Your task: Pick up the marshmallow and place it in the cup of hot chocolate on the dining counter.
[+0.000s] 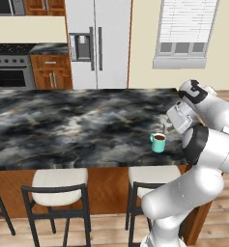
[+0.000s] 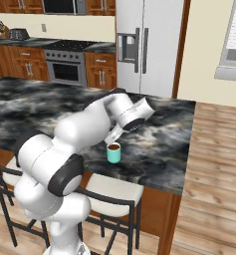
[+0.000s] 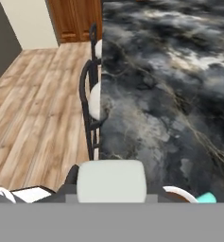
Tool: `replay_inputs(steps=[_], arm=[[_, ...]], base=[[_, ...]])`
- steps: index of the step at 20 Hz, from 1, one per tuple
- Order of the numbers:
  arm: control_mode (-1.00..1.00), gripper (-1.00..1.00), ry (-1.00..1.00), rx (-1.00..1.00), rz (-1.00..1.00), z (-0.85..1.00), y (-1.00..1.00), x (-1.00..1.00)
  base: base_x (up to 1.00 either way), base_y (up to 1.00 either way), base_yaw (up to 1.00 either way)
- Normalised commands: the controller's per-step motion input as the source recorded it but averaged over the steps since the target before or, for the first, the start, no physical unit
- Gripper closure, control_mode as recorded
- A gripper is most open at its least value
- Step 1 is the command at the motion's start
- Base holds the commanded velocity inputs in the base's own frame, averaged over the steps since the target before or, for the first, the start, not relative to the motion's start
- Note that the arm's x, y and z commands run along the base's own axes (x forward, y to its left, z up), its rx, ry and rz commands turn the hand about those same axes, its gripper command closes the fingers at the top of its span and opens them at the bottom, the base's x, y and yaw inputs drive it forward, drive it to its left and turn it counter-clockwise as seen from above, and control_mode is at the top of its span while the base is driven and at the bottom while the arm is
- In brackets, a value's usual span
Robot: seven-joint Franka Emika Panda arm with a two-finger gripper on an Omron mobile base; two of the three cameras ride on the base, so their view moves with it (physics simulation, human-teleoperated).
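I find the cup of hot chocolate (image 1: 158, 142), a small teal mug with dark brown liquid, standing upright on the dining counter (image 1: 63, 125) at centre right of the left base view, near the counter's front edge. In the right base view the same mug (image 2: 113, 152) sits at frame centre, its handle hard to make out.

The gripper (image 1: 167, 126) hangs just above and to the right of the mug in the left base view, largely hidden behind the hand's pale body. In the right base view the gripper (image 2: 113, 135) comes down directly over the mug's rim, apart from it. I cannot tell from either base view whether the fingers are spread or closed.

In the hand view an off-white, squarish block, the marshmallow (image 3: 111, 182), fills the lower centre of the frame, sitting where the fingertips rise, so I judge it to be held between them, though the fingers themselves are covered. At the lower right of that view I see a sliver of the mug's white rim, with its teal handle beside it.

White-cushioned stools (image 1: 58, 185) stand along the counter's near side, lower left in the left base view. A refrigerator (image 1: 97, 41) occupies the top centre.
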Motion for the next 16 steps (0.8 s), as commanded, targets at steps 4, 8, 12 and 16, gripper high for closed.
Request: replay_inputs(steps=[4,8,12,16], arm=[[-1.0,1.0,0.0,-0.02,0.0,-0.21,0.01,0.0],[-1.0,1.0,0.0,-0.01,0.0,-0.16,0.0,0.0],[-1.0,1.0,0.0,0.0,0.0,-0.05,0.0,0.04],[-1.0,1.0,0.0,0.0,0.0,-0.01,0.0,0.1]], base=[[0.0,0.0,0.0],[0.0,0.0,0.0],[0.0,0.0,0.0],[0.0,0.0,0.0]])
